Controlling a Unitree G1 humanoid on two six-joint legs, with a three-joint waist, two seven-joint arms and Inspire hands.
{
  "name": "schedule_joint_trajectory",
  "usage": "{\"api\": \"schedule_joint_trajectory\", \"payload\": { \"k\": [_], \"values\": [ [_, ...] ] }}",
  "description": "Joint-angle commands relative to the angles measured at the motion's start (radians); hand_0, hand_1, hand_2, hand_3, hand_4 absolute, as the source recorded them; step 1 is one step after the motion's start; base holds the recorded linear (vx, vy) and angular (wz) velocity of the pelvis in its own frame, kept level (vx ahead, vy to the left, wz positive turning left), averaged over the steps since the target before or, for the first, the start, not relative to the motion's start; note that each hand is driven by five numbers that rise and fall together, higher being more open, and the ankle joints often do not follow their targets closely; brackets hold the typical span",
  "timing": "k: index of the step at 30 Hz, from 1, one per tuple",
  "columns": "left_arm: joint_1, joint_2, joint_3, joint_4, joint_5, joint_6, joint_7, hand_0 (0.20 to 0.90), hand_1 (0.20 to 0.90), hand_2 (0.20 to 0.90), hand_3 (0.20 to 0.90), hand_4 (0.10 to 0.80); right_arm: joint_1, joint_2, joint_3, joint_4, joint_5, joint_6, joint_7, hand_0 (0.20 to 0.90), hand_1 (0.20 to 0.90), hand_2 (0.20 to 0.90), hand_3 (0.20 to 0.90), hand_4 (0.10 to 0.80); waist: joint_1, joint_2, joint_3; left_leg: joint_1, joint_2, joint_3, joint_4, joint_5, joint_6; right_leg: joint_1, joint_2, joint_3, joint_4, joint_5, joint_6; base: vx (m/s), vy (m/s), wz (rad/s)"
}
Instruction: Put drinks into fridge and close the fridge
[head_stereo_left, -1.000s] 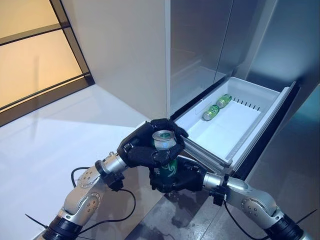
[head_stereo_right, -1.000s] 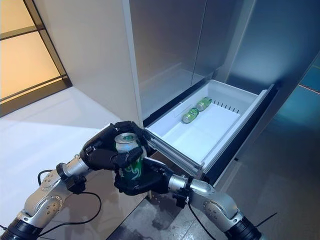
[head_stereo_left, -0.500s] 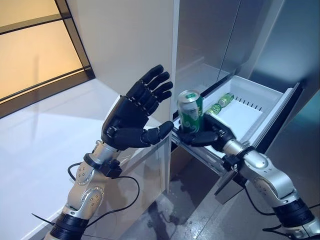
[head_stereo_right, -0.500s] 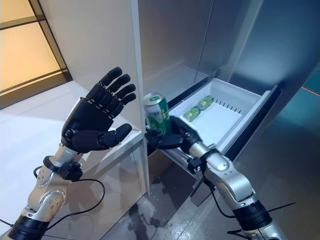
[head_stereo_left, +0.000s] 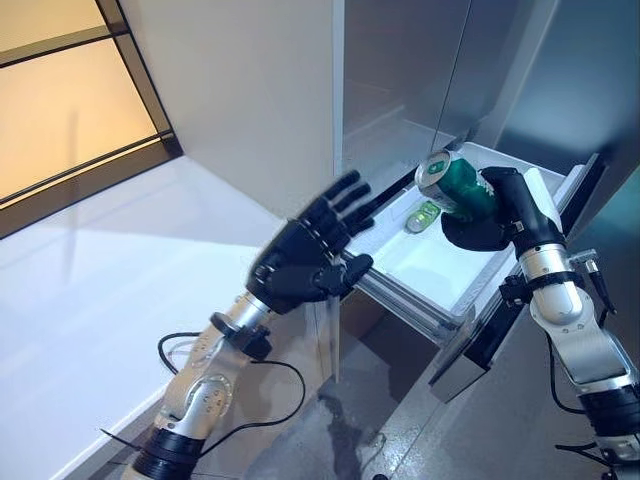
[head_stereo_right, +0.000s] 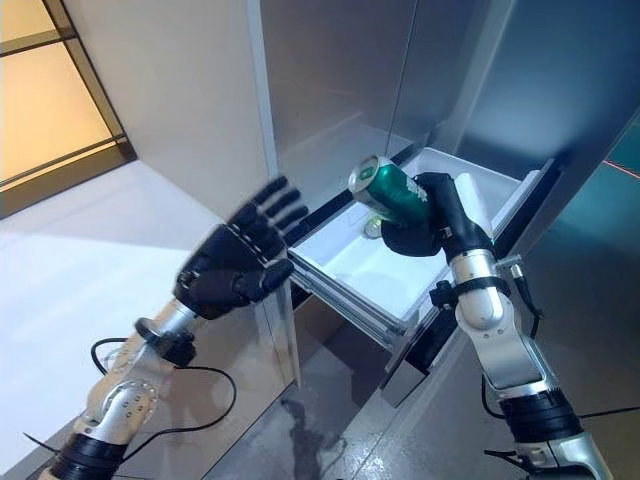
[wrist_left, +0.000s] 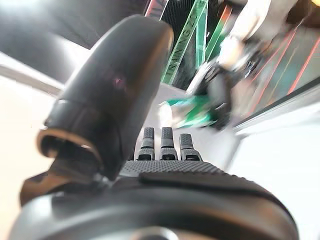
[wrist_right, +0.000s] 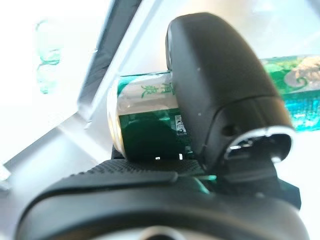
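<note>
A window (head_stereo_left: 70, 110) with a dark frame glows amber at the far left, above a pale countertop (head_stereo_left: 110, 300). The left hand (head_stereo_left: 300, 262) is raised in front of the tall white cabinet panel (head_stereo_left: 250, 100), palm toward the fridge, its fingers (head_stereo_left: 340, 205) straight and spread, holding nothing; the thumb juts toward the pulled-out white fridge drawer (head_stereo_left: 440, 265), whose near rail lies just past the thumb's tip. Above the drawer the grey fridge front (head_stereo_left: 400, 70) rises out of the picture.

Past the left hand's fingertips, one green bottle (head_stereo_left: 423, 217) lies on its side on the drawer floor, partly hidden behind the can; whether more lie beyond it cannot be made out.

The right hand (head_stereo_left: 495, 205) is held above the open drawer, wrist bent, arm coming up from the lower right. It is clamped on the green drink can (head_stereo_left: 455, 188), which is tipped nearly on its side with its silver top pointing toward the left hand. In the right wrist view the thumb (wrist_right: 220, 85) crosses the can's body (wrist_right: 145, 120); the other fingers are hidden behind it.
</note>
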Motion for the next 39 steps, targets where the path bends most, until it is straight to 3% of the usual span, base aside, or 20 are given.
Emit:
{"api": "schedule_joint_trajectory", "payload": {
  "k": [1, 3, 7, 10, 14, 15, 19, 25, 31, 39],
  "values": [
    [-0.004, -0.023, -0.115, 0.010, -0.133, 0.147, -0.129, 0.900, 0.900, 0.900, 0.900, 0.800, -0.357, -0.146, -0.017, 0.098, 0.080, -0.119, -0.126, 0.300, 0.300, 0.300, 0.200, 0.100, 0.032, -0.050, -0.086, -0.034, -0.050, -0.036, 0.062, -0.071, 0.012, -0.031, 0.010, 0.005, 0.105, -0.076, 0.030, 0.036, 0.004, 0.18],
    [0.045, -0.039, -0.199, 0.044, -0.171, 0.278, -0.155, 0.900, 0.900, 0.900, 0.900, 0.800, -0.440, -0.178, 0.040, 0.256, 0.152, -0.141, -0.111, 0.300, 0.300, 0.300, 0.200, 0.100, 0.048, -0.053, -0.085, -0.035, -0.050, -0.037, 0.063, -0.071, 0.009, -0.028, 0.003, -0.012, 0.105, -0.076, 0.033, 0.043, 0.001, 0.19],
    [0.124, -0.069, -0.285, 0.134, -0.183, 0.449, -0.140, 0.900, 0.900, 0.900, 0.900, 0.800, -0.517, -0.193, 0.107, 0.449, 0.199, -0.162, -0.070, 0.300, 0.300, 0.300, 0.200, 0.100, 0.067, -0.060, -0.087, -0.042, -0.051, -0.035, 0.065, -0.070, 0.006, -0.026, -0.003, -0.029, 0.101, -0.074, 0.036, 0.044, -0.007, 0.08],
    [0.160, -0.064, -0.332, 0.213, -0.081, 0.439, -0.161, 0.900, 0.900, 0.900, 0.900, 0.800, -0.557, -0.192, 0.154, 0.544, 0.202, -0.157, -0.039, 0.300, 0.300, 0.300, 0.200, 0.100, 0.077, -0.061, -0.087, -0.049, -0.052, -0.033, 0.064, -0.066, 0.006, -0.029, -0.006, -0.036, 0.100, -0.073, 0.036, 0.037, -0.018, 0.16],
    [0.195, -0.043, -0.385, 0.421, 0.234, 0.276, -0.157, 0.900, 0.900, 0.900, 0.900, 0.800, -0.561, -0.159, 0.184, 0.625, 0.196, -0.113, 0.025, 0.300, 0.300, 0.300, 0.200, 0.100, 0.086, -0.058, -0.081, -0.058, -0.051, -0.025, 0.066, -0.063, 0.009, -0.035, -0.009, -0.043, 0.105, -0.074, 0.038, 0.036, -0.022, 0.08],
    [0.197, -0.037, -0.390, 0.483, 0.254, 0.238, -0.147, 0.900, 0.900, 0.900, 0.900, 0.800, -0.560, -0.153, 0.184, 0.647, 0.192, -0.124, 0.041, 0.300, 0.300, 0.300, 0.200, 0.100, 0.086, -0.056, -0.079, -0.059, -0.051, -0.023, 0.066, -0.062, 0.010, -0.036, -0.009, -0.042, 0.106, -0.074, 0.038, 0.048, -0.019, 0.07],
    [0.198, -0.035, -0.355, 0.712, 0.398, 0.116, -0.030, 0.900, 0.900, 0.900, 0.900, 0.800, -0.550, -0.114, 0.183, 0.722, 0.198, -0.066, 0.126, 0.300, 0.300, 0.300, 0.200, 0.100, 0.092, -0.053, -0.070, -0.064, -0.054, -0.017, 0.079, -0.064, 0.013, -0.040, -0.010, -0.042, 0.113, -0.077, 0.039, 0.060, -0.018, 0.09],
    [0.139, -0.035, -0.227, 1.028, 0.694, -0.040, 0.106, 0.900, 0.900, 0.900, 0.900, 0.800, -0.534, -0.071, 0.183, 0.780, 0.146, 0.021, 0.177, 0.300, 0.300, 0.300, 0.200, 0.100, 0.105, -0.058, -0.043, -0.079, -0.053, -0.010, 0.104, -0.067, 0.018, -0.046, -0.015, -0.054, 0.126, -0.080, 0.035, 0.056, -0.033, 0.01],
    [0.106, 0.008, -0.031, 1.230, 0.793, 0.038, 0.202, 0.900, 0.900, 0.900, 0.900, 0.800, -0.517, -0.065, 0.180, 0.814, 0.103, 0.122, 0.205, 0.300, 0.300, 0.300, 0.200, 0.100, 0.130, -0.060, -0.008, -0.104, -0.049, -0.014, 0.117, -0.066, 0.020, -0.064, -0.018, -0.068, 0.135, -0.081, 0.034, 0.027, -0.034, 0.01],
    [0.134, 0.043, 0.043, 1.241, 0.743, 0.047, 0.224, 0.900, 0.900, 0.900, 0.900, 0.800, -0.547, -0.108, 0.204, 0.922, 0.056, 0.171, 0.292, 0.300, 0.300, 0.300, 0.200, 0.100, 0.164, -0.040, 0.040, -0.152, -0.049, -0.036, 0.124, -0.053, 0.018, -0.102, -0.020, -0.084, 0.147, -0.082, 0.026, -0.043, 0.000, 0.12]
  ]
}}
